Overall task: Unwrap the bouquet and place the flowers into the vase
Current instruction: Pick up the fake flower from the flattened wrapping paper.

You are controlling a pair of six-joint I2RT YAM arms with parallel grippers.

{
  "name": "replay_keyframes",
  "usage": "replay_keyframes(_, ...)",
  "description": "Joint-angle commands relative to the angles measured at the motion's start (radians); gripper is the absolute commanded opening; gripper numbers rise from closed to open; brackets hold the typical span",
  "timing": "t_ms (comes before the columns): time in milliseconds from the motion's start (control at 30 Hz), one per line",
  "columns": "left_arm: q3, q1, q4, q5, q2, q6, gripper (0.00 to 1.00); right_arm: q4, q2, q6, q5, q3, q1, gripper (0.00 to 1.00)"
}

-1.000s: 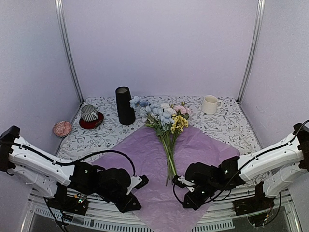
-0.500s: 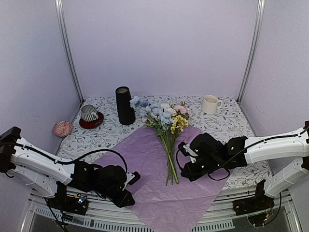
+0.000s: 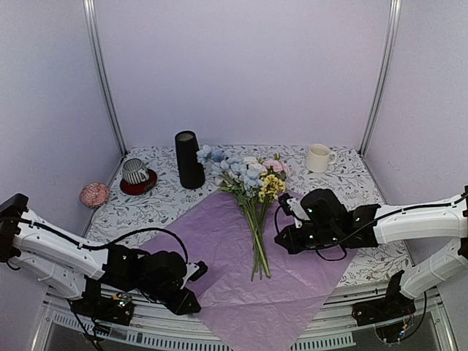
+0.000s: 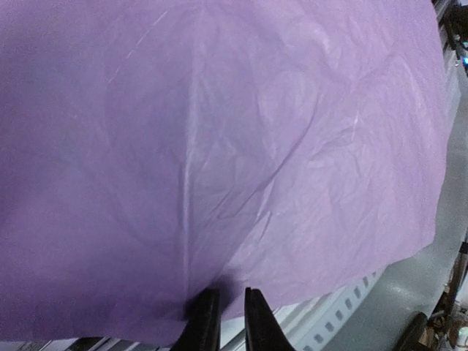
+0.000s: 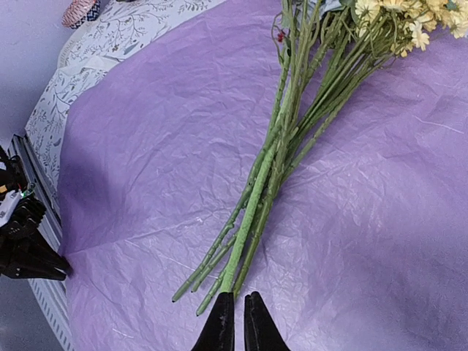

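The right gripper (image 5: 235, 296) has its fingers pressed together with nothing between them, right by the cut ends of the long green-stemmed blue, pink and yellow flowers (image 5: 272, 164). These lie loose on the flat crinkly purple paper sheet (image 5: 139, 146). The left gripper (image 4: 230, 292) is nearly closed at that paper's near edge; I cannot tell if it pinches it. The tall slim black vase (image 3: 188, 159) stands upright just left of the blooms.

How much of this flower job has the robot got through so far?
Unwrapping looks done: the purple paper lies open and flat, the flowers loose on it. In hand: the right gripper, shut and empty, hovers by the stems; the left gripper sits at the paper's near edge. Left: every flower must go into the black vase.
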Motion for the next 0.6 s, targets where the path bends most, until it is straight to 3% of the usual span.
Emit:
replay_keyframes(0,-0.023,0.012,0.019,0.009,-0.016,-0.028,0.15,0.118,0.003,-0.050,0.000,-0.010,-0.016,0.07)
replay_keyframes(200,0.033,0.017,-0.039,-0.074,-0.068,-0.006,0.16,0.100,0.097,-0.072,-0.008,0.086,-0.030,0.06)
replay_keyframes(367,0.034,0.103,-0.025,-0.105,-0.101,0.029,0.17,0.092,0.162,-0.090,-0.022,0.167,-0.065,0.06)
replay_keyframes(567,0.048,0.172,0.022,-0.202,-0.156,0.056,0.19,0.148,0.219,-0.132,-0.054,0.213,-0.107,0.18)
